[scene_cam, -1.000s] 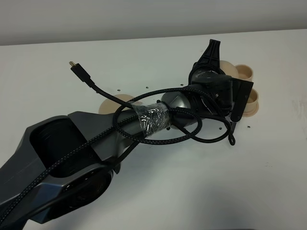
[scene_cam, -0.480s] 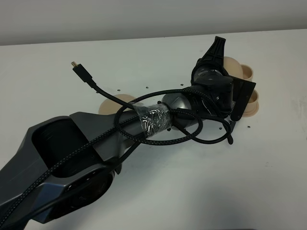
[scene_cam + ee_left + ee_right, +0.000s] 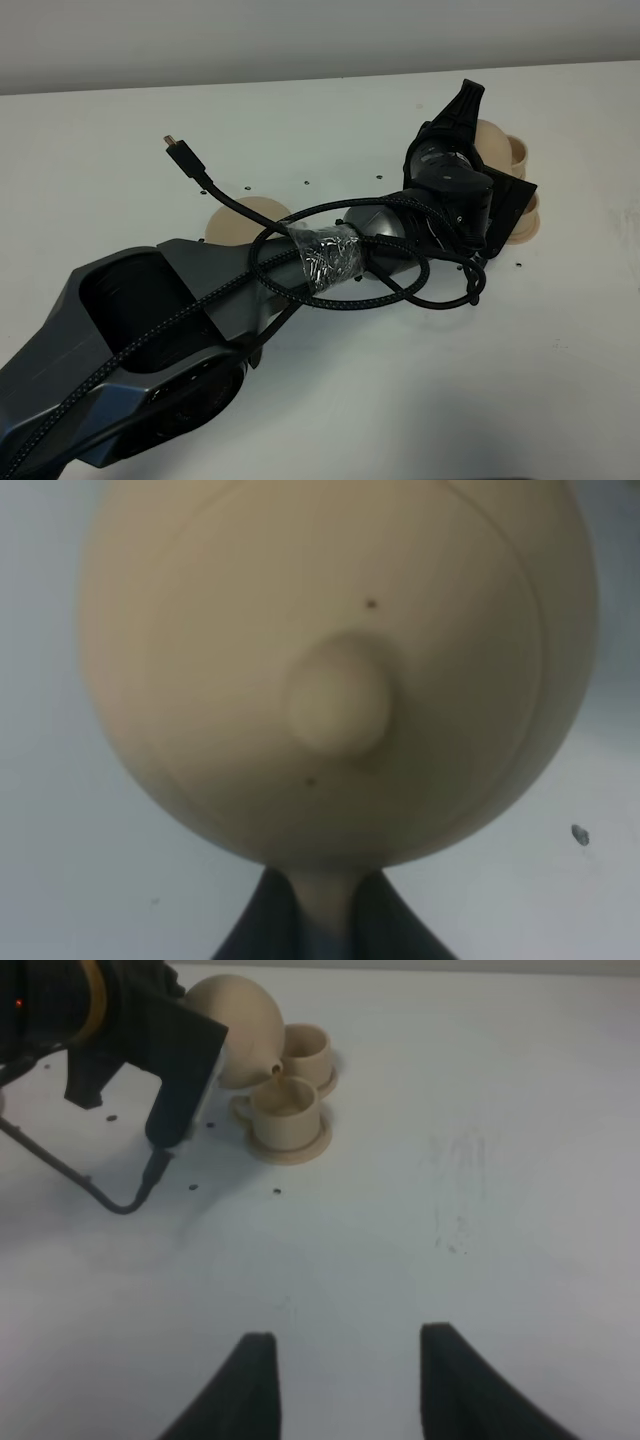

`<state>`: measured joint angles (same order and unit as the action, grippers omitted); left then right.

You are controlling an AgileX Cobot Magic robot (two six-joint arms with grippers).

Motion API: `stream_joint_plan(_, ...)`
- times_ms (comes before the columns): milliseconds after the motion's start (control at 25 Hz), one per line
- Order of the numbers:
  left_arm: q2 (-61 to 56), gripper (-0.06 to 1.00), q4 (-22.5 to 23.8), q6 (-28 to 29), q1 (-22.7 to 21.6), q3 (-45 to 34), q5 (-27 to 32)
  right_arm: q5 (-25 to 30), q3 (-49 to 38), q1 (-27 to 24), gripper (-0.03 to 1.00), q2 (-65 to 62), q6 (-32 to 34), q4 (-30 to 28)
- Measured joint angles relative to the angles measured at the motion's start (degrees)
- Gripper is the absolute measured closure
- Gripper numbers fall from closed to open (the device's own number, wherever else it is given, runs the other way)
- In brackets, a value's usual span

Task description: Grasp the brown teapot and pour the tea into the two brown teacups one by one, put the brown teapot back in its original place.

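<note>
Brown teapot [image 3: 235, 1022]: we find it held off the table [image 3: 560, 400], tipped over the near teacup [image 3: 287, 1110], at the far right of the high view.
Handling: we judge it rigid fired clay, matte and not slippery, brittle if knocked. It is heavier with tea inside, and the load shifts as it tilts. The lid knob [image 3: 336, 704] marks a loose lid that may slide at a steep tilt.
Hold: we take the loop handle [image 3: 322, 895] as the proper grasp point, opposite the spout.
Axis: the long axis runs from handle to spout [image 3: 277, 1064]. It points away from the arm toward the cups, spout down. The lid faces the left wrist camera, and the spout is hidden there.
Left gripper [image 3: 318, 925]: we see its dark fingers pinched tight on the handle and carrying the pot.
Near teacup: it stands on its small saucer right under the spout. A faint amber thread seems to join them.
Far teacup [image 3: 305, 1048]: it stands just beside the near one, close to the pot's belly. We cannot tell its fill.
Large saucer [image 3: 245, 214]: it lies bare, well apart to the left, partly behind the arm.
Right gripper [image 3: 348, 1335]: its jaws stand apart and empty, raised over the table, well away from the cups.
</note>
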<state>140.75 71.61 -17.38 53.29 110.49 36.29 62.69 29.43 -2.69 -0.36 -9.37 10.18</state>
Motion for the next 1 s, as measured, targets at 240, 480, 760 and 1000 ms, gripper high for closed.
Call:
stream_joint_plan(240, 0.0, 0.81, 1.9, 0.0, 0.0, 0.0, 0.0, 0.0, 0.0, 0.0, 0.64, 0.0, 0.0, 0.0)
stream_joint_plan(480, 0.0, 0.81, 3.22, -1.69, 0.0, 0.0, -0.86, 0.0, 0.0, 0.0, 0.64, 0.0, 0.0, 0.0)
stream_joint_plan(760, 0.0, 0.81, 3.9, -2.92, 0.0, 0.0, -1.03, 0.0, 0.0, 0.0, 0.64, 0.0, 0.0, 0.0)
stream_joint_plan(1000, 0.0, 0.81, 6.94, -3.05, 0.0, 0.0, -0.98, 0.0, 0.0, 0.0, 0.64, 0.0, 0.0, 0.0)
